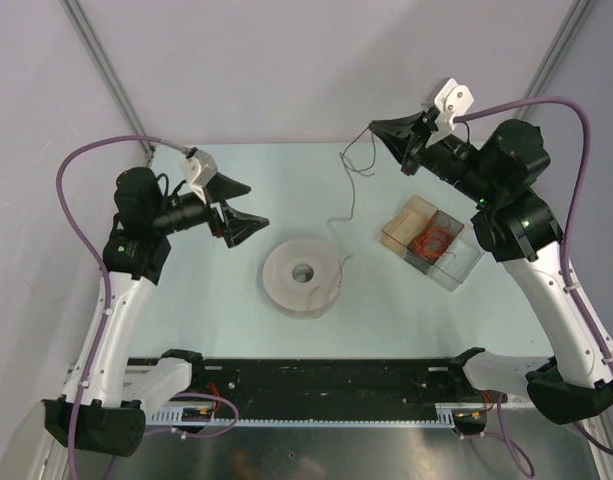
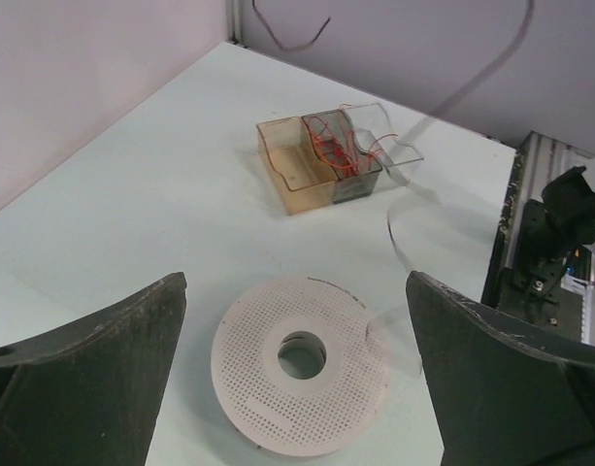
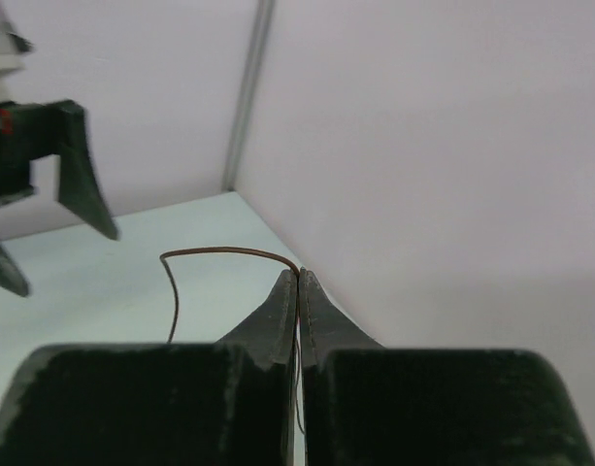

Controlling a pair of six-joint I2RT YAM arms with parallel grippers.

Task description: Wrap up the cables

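1. Up at one o'clock from the white spool (image 1: pixel 284 278), my right gripper (image 1: pixel 375 129) hangs high over the back of the table (image 1: pixel 406 320).
2. Its two fingers are pressed tight together. They pinch the thin brown wire (image 3: pixel 224 249) right at their tips.
3. From that pinch the wire bends out in a small loop toward nine o'clock. Then it hangs down in the air.
4. The wire runs on toward six o'clock and, seen from above, comes to the spool at its three o'clock edge. I cannot tell if it is fixed there.
5. The spool lies flat near the middle of the table. It is full of tiny holes and has one big round hole in its middle.
6. My left gripper (image 1: pixel 256 205) is at eleven o'clock from the spool, up in the air. Its fingers are spread wide apart and there is nothing between them.
7. Seen from my left wrist, the spool sits low between those two fingers, and neither finger touches it.
8. A clear box (image 1: pixel 466 262) stands at three o'clock from the spool, well apart from it.
9. A tangle of orange-red wire (image 1: pixel 433 240) lies in the middle part of the box.
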